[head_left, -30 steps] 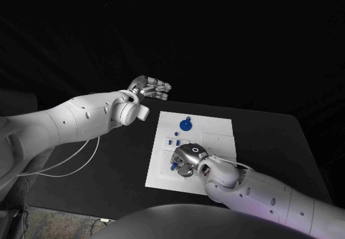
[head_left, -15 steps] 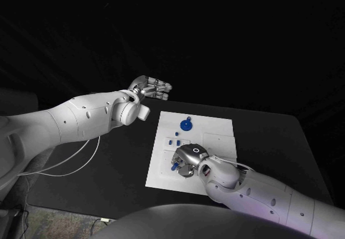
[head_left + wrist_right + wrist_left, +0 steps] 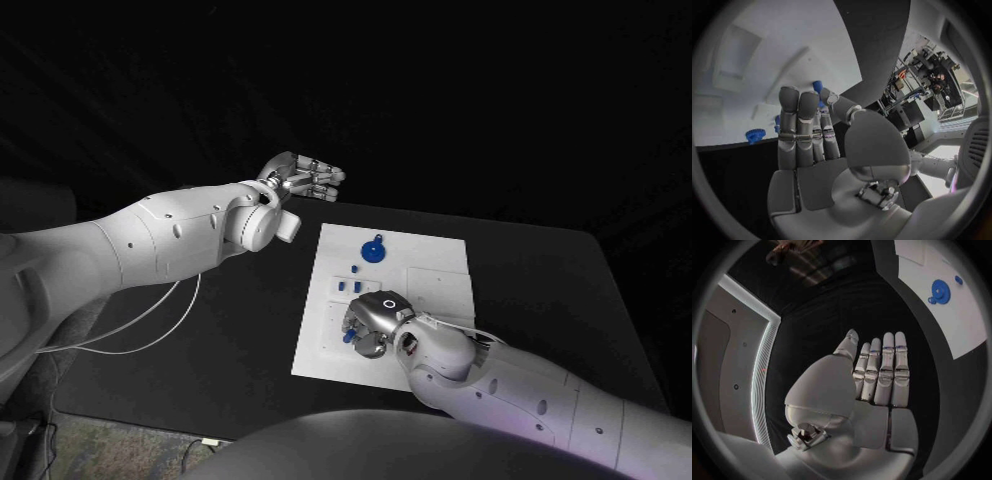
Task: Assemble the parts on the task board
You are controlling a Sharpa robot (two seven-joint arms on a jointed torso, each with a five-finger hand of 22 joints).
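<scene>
Right hand (image 3: pixel 369 322): silver, many-fingered, set low over the white rectangular task board (image 3: pixel 440 290), near the board's near-left part. From the right wrist camera the fingers (image 3: pixel 798 120) run straight and side by side, and a small blue peg-like part (image 3: pixel 817 89) stands at the fingertips with the thumb alongside it. It looks pinched between thumb and finger, though the contact point itself is hidden behind the fingers. The head camera shows a bit of blue (image 3: pixel 349 336) at the hand's left side, most likely the same piece; the palm covers the rest.

Left hand (image 3: pixel 300 177): raised off the board, at the table's far edge, beyond the board's far-left corner, well apart from all parts. In the left wrist camera the fingers (image 3: pixel 887 370) are straight and pressed together, thumb lying alongside, nothing in them. From the head camera they look slightly curled; hard to judge.

Board: lies in the middle of the black table (image 3: pixel 548 270), long side running away from the robot. A round blue gear-like part (image 3: pixel 374 250) sits near the board's far edge, also seen in the left wrist camera (image 3: pixel 938 290). Small blue parts (image 3: pixel 343 287) stand in a short row near the board's left edge, just beyond the right hand; their shapes are too small to make out. The board's near edge is partly covered by the right arm.
</scene>
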